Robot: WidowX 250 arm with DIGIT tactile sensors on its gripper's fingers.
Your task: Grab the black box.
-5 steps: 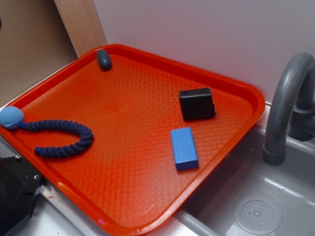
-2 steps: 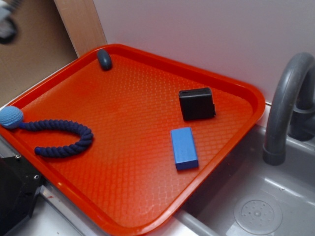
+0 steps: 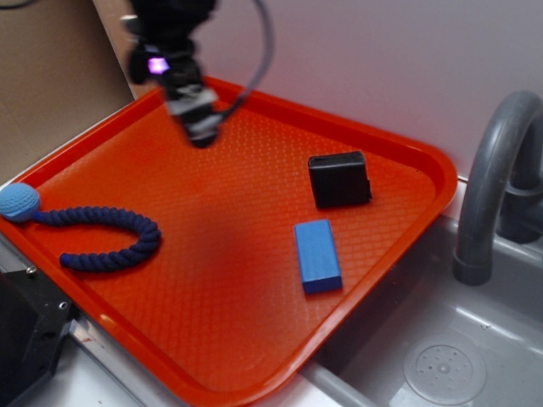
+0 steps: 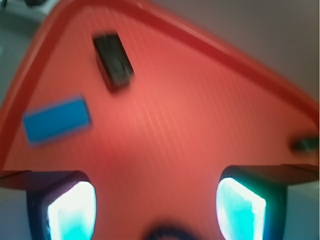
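Gripper point(image 3: 200, 129) wide open, empty, high over far side of red tray point(image 3: 254, 373). Black box point(image 3: 339, 179) far off, near blue block point(image 3: 317, 255), not touching.

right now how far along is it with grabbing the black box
Early stage. Done: the gripper is over the far corner of the orange tray, jaws open and empty in the wrist view. In hand: the approach; the blurred wrist view suggests motion. Left: crossing to the black box, which sits untouched beside the blue block, then lowering and closing on it.
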